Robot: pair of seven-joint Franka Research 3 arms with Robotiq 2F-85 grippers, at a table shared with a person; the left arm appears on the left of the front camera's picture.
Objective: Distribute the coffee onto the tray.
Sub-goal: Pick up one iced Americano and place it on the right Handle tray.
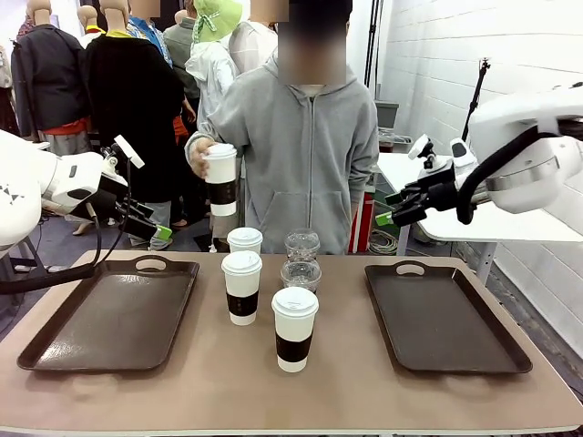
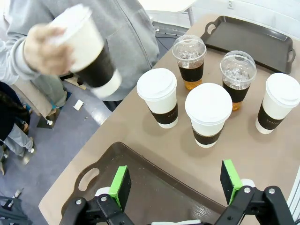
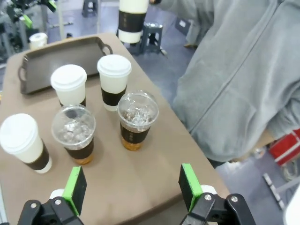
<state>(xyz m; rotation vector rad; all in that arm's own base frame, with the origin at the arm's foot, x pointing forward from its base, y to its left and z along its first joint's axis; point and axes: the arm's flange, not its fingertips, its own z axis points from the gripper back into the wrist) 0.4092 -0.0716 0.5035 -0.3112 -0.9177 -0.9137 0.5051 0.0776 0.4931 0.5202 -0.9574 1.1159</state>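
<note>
Midway along the table, three paper cups and two clear cups stood upright; a hand held a fourth cup. The left gripper, spread, hung nearer the paper cups; the right gripper, spread, nearer the clear.

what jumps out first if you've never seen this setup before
A person's hand holds a paper cup up at the far side of the table. Three paper cups and two clear cups stand bunched in the middle, between the left tray and the right tray. The left end effector and the right end effector hang open in the air at either side.
</note>
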